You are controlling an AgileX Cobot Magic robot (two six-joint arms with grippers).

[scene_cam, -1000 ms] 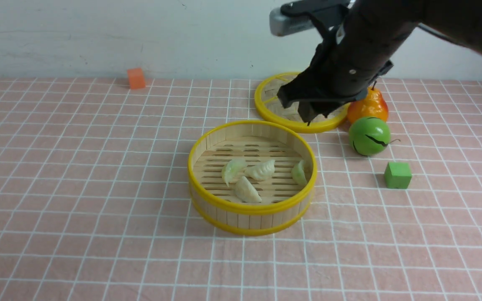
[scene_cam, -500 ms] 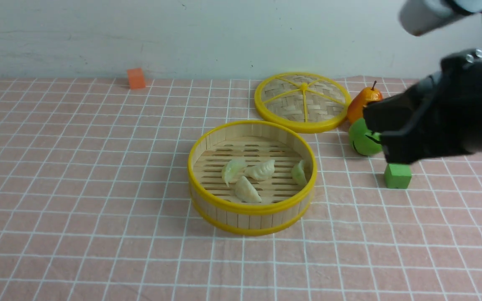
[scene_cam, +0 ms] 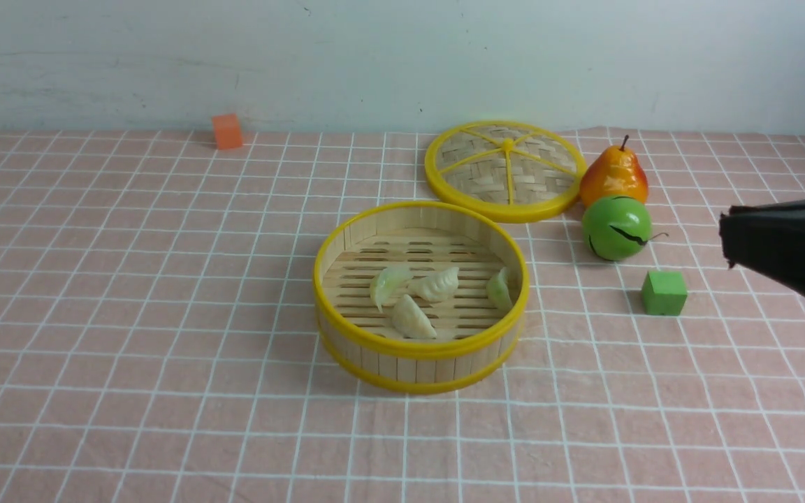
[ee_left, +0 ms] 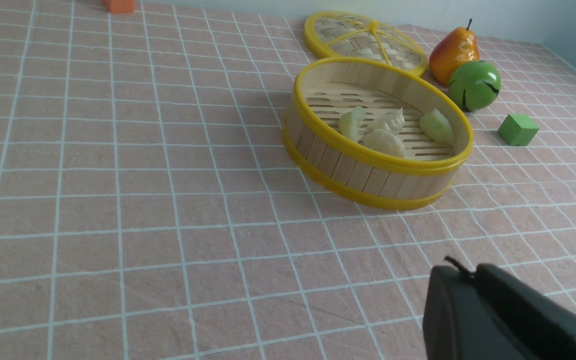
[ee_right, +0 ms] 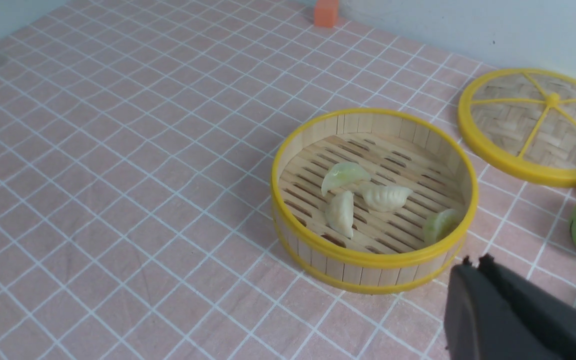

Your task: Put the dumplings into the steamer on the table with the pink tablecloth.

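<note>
Pink tablecloth (scene_cam: pixel 130 335) with a thin white grid covers the table (scene_cam: pixel 654 433) in all three views.

Nearest the cameras, the left tool (ee_left: pixel 460 274) is over bare cloth, short of the steamer. Its two black fingers are pressed together along a seam with nothing between them. The right tool (ee_right: pixel 475 264) is likewise closed and empty, tips side by side. In the front view it enters from the right edge, past the green cube, clear of every object.

Steamer (scene_cam: pixel 420 347): round bamboo basket with yellow rims, upright strip wall and slatted floor, standing near mid-table. Contents: four dumplings (scene_cam: pixel 413 318), all lying on the slats. Three are grouped near the centre; the fourth, greener, leans at the right wall.

Right of the steamer sits a green cube (scene_cam: pixel 664 293). Beyond it is a green round fruit (scene_cam: pixel 616 227), then an orange-yellow pear (scene_cam: pixel 614 178) close behind. A woven yellow-rimmed lid (scene_cam: pixel 506 171) lies flat behind the steamer, beside the pear. An orange cube (scene_cam: pixel 227 130) rests at the far edge by the wall.
</note>
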